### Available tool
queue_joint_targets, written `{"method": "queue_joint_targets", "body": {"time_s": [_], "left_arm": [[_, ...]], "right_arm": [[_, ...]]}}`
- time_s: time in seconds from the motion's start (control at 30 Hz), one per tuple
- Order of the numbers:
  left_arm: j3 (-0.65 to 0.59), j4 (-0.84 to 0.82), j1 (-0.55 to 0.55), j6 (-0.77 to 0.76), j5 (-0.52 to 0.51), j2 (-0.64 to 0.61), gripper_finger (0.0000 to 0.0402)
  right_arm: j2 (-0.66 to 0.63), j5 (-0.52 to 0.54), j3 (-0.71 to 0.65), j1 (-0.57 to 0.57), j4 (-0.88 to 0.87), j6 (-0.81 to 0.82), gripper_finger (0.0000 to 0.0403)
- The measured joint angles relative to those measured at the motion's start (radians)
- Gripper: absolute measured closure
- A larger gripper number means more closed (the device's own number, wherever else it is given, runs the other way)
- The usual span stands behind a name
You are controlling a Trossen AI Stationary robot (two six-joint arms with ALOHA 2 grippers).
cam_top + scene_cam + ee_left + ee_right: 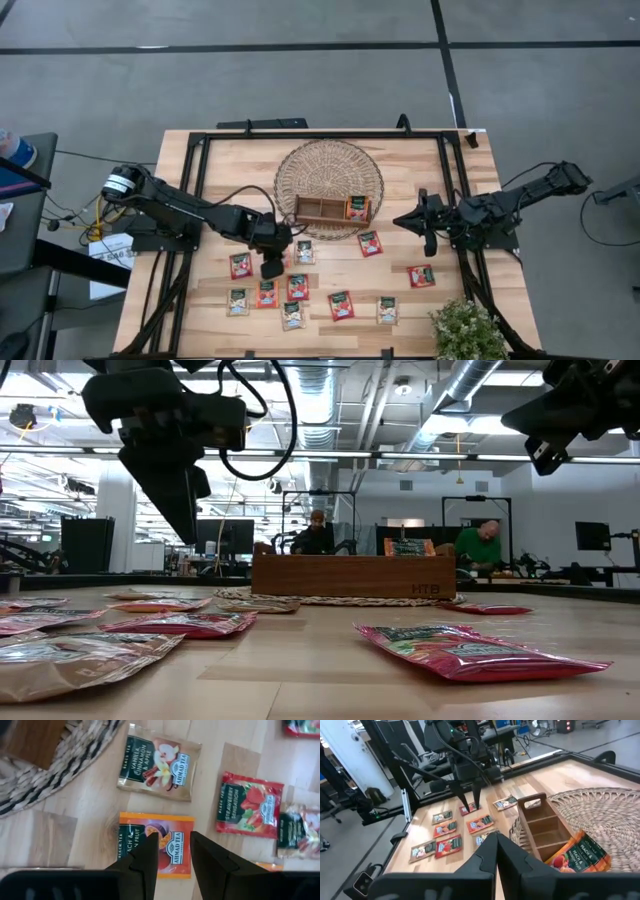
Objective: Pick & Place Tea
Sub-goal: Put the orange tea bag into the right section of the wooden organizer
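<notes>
Left gripper (pixel 272 266) hangs over the front-left part of the table (pixel 400 300), fingers (pixel 210 862) pointing down and spread apart with a gap between them, nothing pinched. Left wrist view shows it directly above an orange sachet (pixel 156 843), tips straddling the sachet's middle; low view shows the gripper (pixel 170 495) clear of the tabletop.

Near the orange one: a cream vanilla sachet (pixel 159 762) just beside the mat edge, a red strawberry sachet (pixel 249 805) to its side, all flat on the wood and apart from each other.

Rest of the sachets (pixel 341 305) are scattered flat across the front half of the table, mix of red and cream. One sachet (pixel 357 208) is already standing in the end compartment of the tray (pixel 320 209), on the side nearer the right arm; the other two compartments show only wood. Tray sits on a round woven mat (pixel 329 172).

Right gripper (pixel 425 222) waits over the table's right side, off the mat's edge, fingers (pixel 496 851) pressed together, holding nothing.

Plant (pixel 466 330) at the front-right corner.
</notes>
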Motion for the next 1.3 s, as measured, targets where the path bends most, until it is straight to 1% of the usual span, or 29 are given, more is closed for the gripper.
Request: {"method": "queue_joint_targets", "body": {"time_s": [0.1,0.27,0.53,0.63,0.73,0.93,1.03,1.17,1.3], "left_arm": [[0.0,-0.001,0.0,-0.071,-0.007,0.0,0.0298],[0.0,-0.012,0.0,-0.102,-0.008,0.016,0.0286],[-0.001,-0.003,0.0,-0.105,-0.022,0.095,0.0218],[-0.001,-0.007,0.0,-0.106,-0.039,0.1,0.0202],[-0.001,-0.012,0.002,-0.101,-0.054,0.1,0.0199],[-0.001,-0.065,0.044,-0.08,-0.039,0.1,0.0199],[-0.001,-0.063,0.076,-0.042,-0.019,0.1,0.0199],[-0.001,-0.06,0.118,0.006,0.037,0.1,0.0199],[-0.001,-0.052,0.139,0.06,0.054,0.1,0.0199]], "right_arm": [[0.0,0.0,0.0,0.0,0.0,0.007,0.0403],[0.0,0.0,0.0,0.0,0.0,0.007,0.0403],[0.0,-0.001,0.0,0.0,0.007,0.008,0.0403],[0.0,-0.001,0.001,0.0,0.008,0.009,0.0403],[0.0,-0.001,0.001,0.0,0.01,0.009,0.0403],[0.0,-0.002,0.001,0.0,0.015,0.009,0.0403],[0.0,-0.002,0.001,0.0,0.015,0.009,0.0403],[0.0,-0.003,0.001,0.0,0.015,0.009,0.0403],[0.0,-0.003,0.001,0.0,0.015,0.009,0.0403]]}}
